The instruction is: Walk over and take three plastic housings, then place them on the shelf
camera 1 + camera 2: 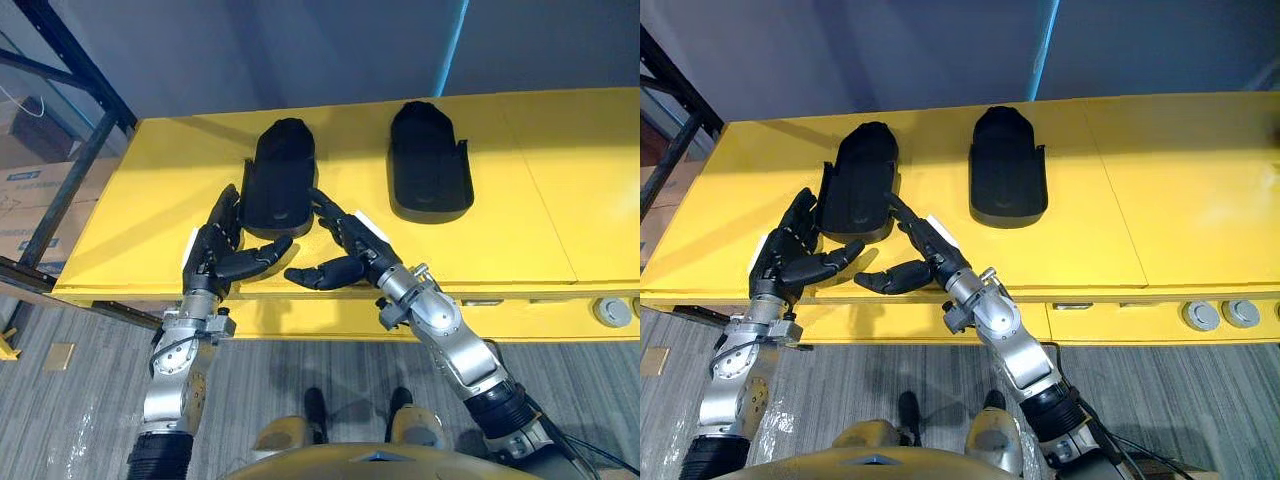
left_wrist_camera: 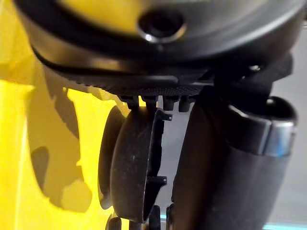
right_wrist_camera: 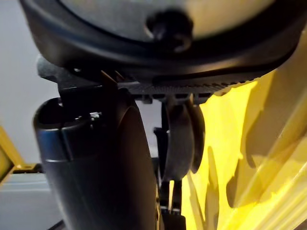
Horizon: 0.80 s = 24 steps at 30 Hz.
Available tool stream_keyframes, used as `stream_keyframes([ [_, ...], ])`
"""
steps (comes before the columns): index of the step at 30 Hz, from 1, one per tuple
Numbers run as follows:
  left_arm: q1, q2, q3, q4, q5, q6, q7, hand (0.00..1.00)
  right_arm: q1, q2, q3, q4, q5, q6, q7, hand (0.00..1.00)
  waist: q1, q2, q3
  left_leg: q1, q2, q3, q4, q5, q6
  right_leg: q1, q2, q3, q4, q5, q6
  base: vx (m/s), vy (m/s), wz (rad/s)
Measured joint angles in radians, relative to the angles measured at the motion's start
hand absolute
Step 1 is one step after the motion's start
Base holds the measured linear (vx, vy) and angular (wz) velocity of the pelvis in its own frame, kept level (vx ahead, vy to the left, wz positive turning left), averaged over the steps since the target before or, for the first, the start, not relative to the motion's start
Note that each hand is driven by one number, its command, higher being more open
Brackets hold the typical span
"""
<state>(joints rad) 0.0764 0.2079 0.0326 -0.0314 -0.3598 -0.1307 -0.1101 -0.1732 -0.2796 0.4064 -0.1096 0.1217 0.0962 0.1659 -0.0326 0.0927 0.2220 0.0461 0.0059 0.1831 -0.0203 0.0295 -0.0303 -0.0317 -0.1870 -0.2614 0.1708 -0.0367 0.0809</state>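
Left eye view: two black plastic housings lie on the yellow tabletop [image 1: 520, 200]. The first housing [image 1: 280, 180] is at centre left and the second housing [image 1: 430, 165] is to its right, well apart from it. The left hand [image 1: 213, 252] and the right hand [image 1: 347, 247] flank the first housing. Their fingers are straight and spread along its two long sides, and their thumbs point toward each other just below its near end. A blue metal frame [image 1: 80, 62] crosses the upper left corner.

Right eye view: the same layout, with two round knobs [image 1: 1203, 316] on the tabletop's front edge at lower right.

Left wrist view: the first housing is seen edge-on at centre, just past the straight fingers, with the thumb [image 2: 216, 182] standing clear at the right.

Right wrist view: the housing's edge sits at centre against the yellow surface, with the thumb [image 3: 105, 167] apart at the left.
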Motion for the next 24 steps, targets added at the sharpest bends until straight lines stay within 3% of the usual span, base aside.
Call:
stream_keyframes([
  [4,-0.031,0.000,-0.029,0.034,0.000,0.005,0.017,1.00,-0.001,0.000,-0.002,0.031,-0.001,0.000,-0.029,1.00,-0.002,0.013,-0.014,0.006,0.000,0.007,0.000,0.000,0.000,0.001,0.001,0.011,0.000,0.003,0.003,-0.01,-0.005,-0.07],
  [19,-0.031,-0.005,-0.058,0.059,0.000,0.005,0.021,1.00,-0.023,0.003,-0.046,0.079,-0.114,-0.003,-0.025,1.00,-0.001,0.015,-0.024,0.021,-0.002,0.002,-0.001,0.007,0.006,0.016,0.001,0.012,-0.001,0.010,0.005,0.00,-0.003,-0.01],
  [24,-0.031,-0.023,-0.058,0.061,0.021,0.005,0.058,1.00,-0.041,0.004,-0.073,0.098,-0.132,-0.005,-0.025,1.00,0.000,0.015,-0.024,0.020,-0.002,-0.009,-0.002,0.013,0.007,0.022,-0.001,-0.001,-0.001,0.011,0.005,-0.01,-0.014,0.06],
])
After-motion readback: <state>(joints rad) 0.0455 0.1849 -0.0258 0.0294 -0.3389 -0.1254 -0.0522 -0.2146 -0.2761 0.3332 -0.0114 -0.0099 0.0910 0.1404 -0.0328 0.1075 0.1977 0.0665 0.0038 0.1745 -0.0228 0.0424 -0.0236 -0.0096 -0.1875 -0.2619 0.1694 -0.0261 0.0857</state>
